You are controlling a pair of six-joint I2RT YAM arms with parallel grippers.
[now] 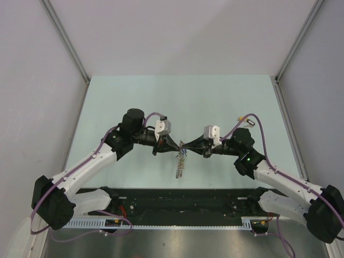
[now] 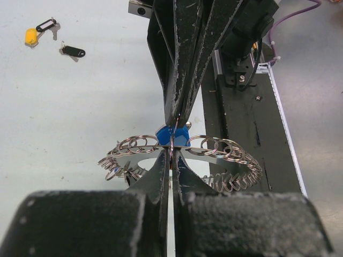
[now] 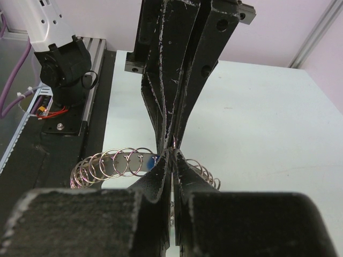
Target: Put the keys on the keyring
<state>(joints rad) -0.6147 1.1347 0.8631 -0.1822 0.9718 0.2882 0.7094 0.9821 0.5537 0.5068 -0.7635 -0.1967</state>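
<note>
Spanning the table (image 1: pixel 215 97), both arms meet tip to tip over its middle. The left gripper (image 2: pixel 171 159) and right gripper (image 3: pixel 172 156) each pinch fully closed on the keyring (image 2: pixel 214 152), seemingly bracing it between them for threading. A blue-tagged key (image 2: pixel 166 135) sits at the pinch. The yellow-tagged key (image 2: pixel 31 36) and black-tagged key (image 2: pixel 72 51) lie close together, waiting.
</note>
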